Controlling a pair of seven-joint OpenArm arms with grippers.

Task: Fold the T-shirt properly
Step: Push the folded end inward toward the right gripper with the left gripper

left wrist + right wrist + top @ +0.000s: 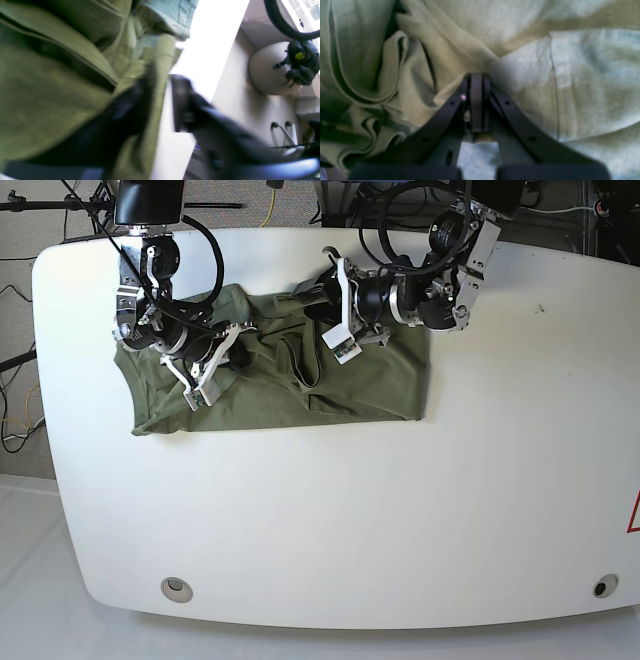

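Right gripper [476, 100]: jaws pressed together, pinching a raised fold of the T-shirt [582, 82]. Gathered cloth bunches just left of the jaws; to their right the fabric lies smoother, with one seam line running down it.

Left gripper [162, 100]: jaws spread, blurred in the wrist view. One finger [130, 110] lies against the cloth, the other stands over bare table [212, 37]; a hem edge runs between them. Whether any cloth is caught there cannot be told; it looks released.

Outward: in the base view the T-shirt lies across the table's far half, both arms over it, wrinkled through the middle and flatter toward the near edge.

Risks, as judged:
- With one side free, any pull by the right gripper could drag the whole garment rather than fold it.
- The bunching beside the right jaws suggests more than one layer is pinched, so a fold would carry creases.
- The left finger under a hem may snag cloth on withdrawal.
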